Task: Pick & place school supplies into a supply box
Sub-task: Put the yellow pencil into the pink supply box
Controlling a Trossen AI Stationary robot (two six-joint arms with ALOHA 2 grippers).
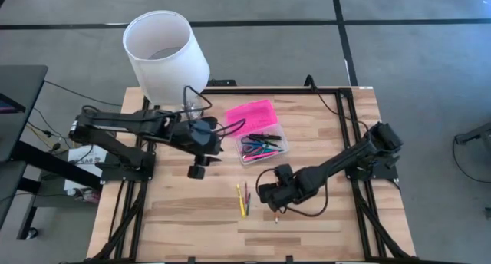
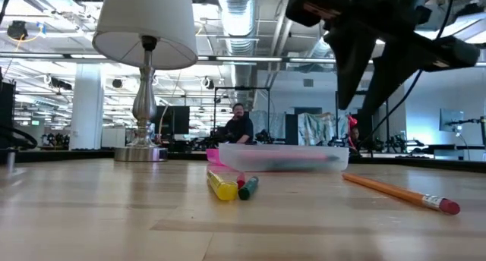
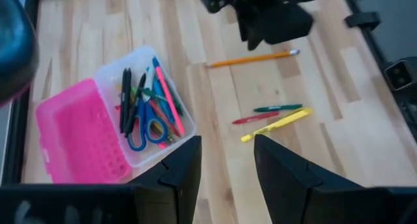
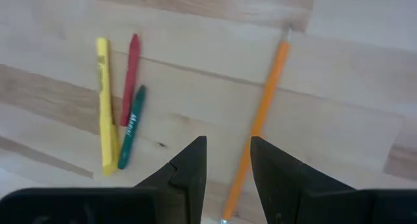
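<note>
The table is a pale wooden butcher-block top and carries every item. At its far left corner stands a lamp with a white shade; it plays no part in the work.

The supply box lies open near the middle of the table, its pink lid folded flat beside the clear base. The base already holds several pens and blue-handled scissors. The case looks light and its plastic smooth, so I judge that it can slide if bumped.

My left tool hovers just beside the box on its left, fingers apart and empty. My right tool hangs over the table nearer the front edge, fingers apart and empty, directly above the orange pencil.

Four supplies remain loose on the table. The pencil is long, thin, rigid and light; I judge that it rolls easily, so the grip belongs across the middle of the shaft, with the fingers on either side of it. The yellow marker, red crayon and green crayon lie close together, well apart from the pencil. The crayons appear short and brittle, so light pressure at mid-length suits them.
</note>
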